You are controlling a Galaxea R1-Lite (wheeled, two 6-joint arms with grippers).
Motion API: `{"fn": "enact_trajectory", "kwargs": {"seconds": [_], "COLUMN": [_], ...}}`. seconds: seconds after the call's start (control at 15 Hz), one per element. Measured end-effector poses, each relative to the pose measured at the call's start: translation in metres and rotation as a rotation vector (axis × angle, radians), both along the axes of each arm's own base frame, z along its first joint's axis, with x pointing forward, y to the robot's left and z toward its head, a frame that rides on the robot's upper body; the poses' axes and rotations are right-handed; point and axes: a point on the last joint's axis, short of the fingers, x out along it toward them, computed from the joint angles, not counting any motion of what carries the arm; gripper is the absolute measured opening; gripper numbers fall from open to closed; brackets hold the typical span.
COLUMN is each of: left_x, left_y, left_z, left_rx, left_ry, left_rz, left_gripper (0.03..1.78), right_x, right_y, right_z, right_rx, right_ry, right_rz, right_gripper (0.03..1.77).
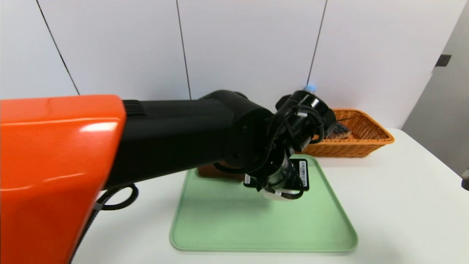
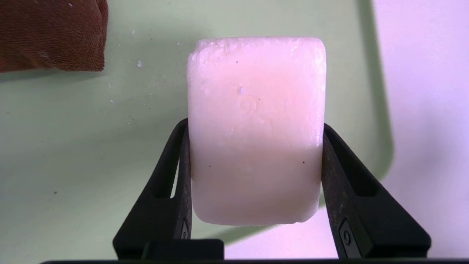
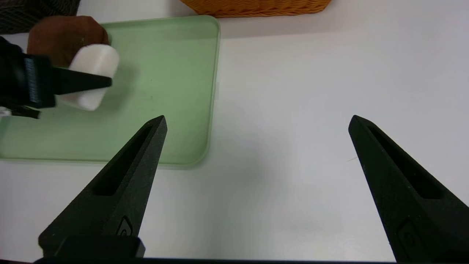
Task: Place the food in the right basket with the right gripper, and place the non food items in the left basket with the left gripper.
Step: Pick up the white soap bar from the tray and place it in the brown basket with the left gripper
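My left gripper (image 2: 255,124) is shut on the white soap bar (image 2: 256,84), its two black fingers pressed against the bar's long sides. The bar hangs just above the green tray (image 2: 73,154) and casts a shadow on it. In the head view, the left arm covers most of the soap, and only a white sliver (image 1: 274,197) shows. The dark brown rolled towel (image 2: 51,33) lies on the tray close by. My right gripper (image 3: 256,121) is open over bare table beside the tray. The orange right basket (image 1: 366,141) stands at the back right, with the bottle's blue cap (image 1: 310,88) showing behind the arm.
The big orange and black left arm (image 1: 110,154) blocks the left half of the head view. A dark woven corner (image 3: 36,13), apparently the left basket, shows beyond the towel. A dark lump (image 1: 339,130) lies in the orange basket. White table (image 1: 395,205) runs to the right.
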Motion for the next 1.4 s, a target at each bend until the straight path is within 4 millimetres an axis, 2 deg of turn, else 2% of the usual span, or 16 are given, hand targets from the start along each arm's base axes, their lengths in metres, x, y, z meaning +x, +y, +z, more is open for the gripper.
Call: {"fn": "enact_trajectory", "kwargs": {"seconds": [0.13,0.33,0.53,0.67,0.87,1.07,1.4], "left_x": [-0.004,0.003,0.023,0.038,0.064,0.103,0.154], "left_y": [0.02,0.076,0.138,0.176,0.219,0.25,0.272], "left_z": [0.032,0.08,0.112,0.122,0.121,0.111,0.068], "left_rx": [-0.057,-0.089,-0.054,-0.006,0.068,0.1,0.19], "left_ry": [-0.039,-0.132,-0.25,-0.307,-0.342,-0.405,-0.36], "left_rz": [0.004,0.056,0.135,0.193,0.243,0.301,0.32], "left_gripper": [0.98,0.98,0.98,0.98,0.98,0.98,0.98], "right_x": [0.001,0.003,0.007,0.011,0.017,0.022,0.024], "right_y": [0.0,0.0,0.0,0.001,0.001,0.002,0.002], "right_z": [-0.001,-0.005,-0.007,-0.008,-0.008,-0.006,-0.007], "right_rx": [0.001,0.001,0.002,0.0,-0.001,-0.002,-0.005], "right_ry": [0.007,0.026,0.041,0.053,0.06,0.045,0.052], "right_rz": [-0.005,-0.014,-0.014,-0.013,-0.012,-0.017,-0.021], "right_gripper": [1.71,1.71,1.71,1.71,1.71,1.71,1.71]}}
